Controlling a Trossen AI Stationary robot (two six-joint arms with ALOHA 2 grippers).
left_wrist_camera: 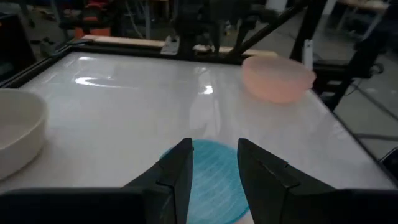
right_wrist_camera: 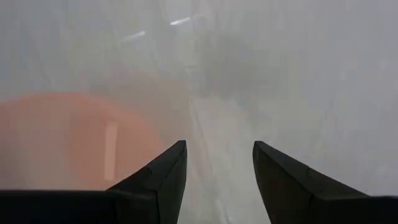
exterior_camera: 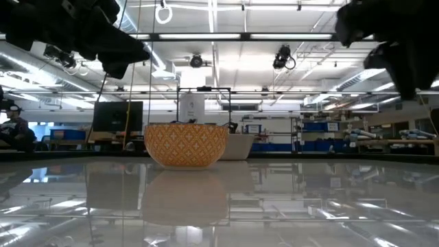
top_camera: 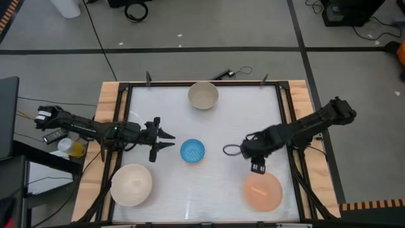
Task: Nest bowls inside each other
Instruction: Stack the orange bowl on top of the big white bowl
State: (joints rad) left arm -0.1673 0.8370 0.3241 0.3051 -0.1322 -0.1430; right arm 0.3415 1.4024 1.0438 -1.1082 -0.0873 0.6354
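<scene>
Four bowls stand mouth up on the white table [top_camera: 228, 120]. The beige bowl [top_camera: 203, 95] is at the far edge, the small blue bowl [top_camera: 192, 151] in the middle, the white bowl [top_camera: 131, 184] near left and the peach bowl [top_camera: 262, 192] near right. My left gripper [top_camera: 169, 140] is open and points level at the blue bowl [left_wrist_camera: 211, 183] from its left, a little short of it. My right gripper [top_camera: 257, 166] is open and points down above the table. It hangs just beyond the far rim of the peach bowl [right_wrist_camera: 74, 140].
A dark frame [top_camera: 281, 107] and wooden boards [top_camera: 107, 107] edge the table. A dark cable with a plug [top_camera: 228, 73] lies at the far edge. A wide bare stretch of table lies between the beige bowl and the right arm.
</scene>
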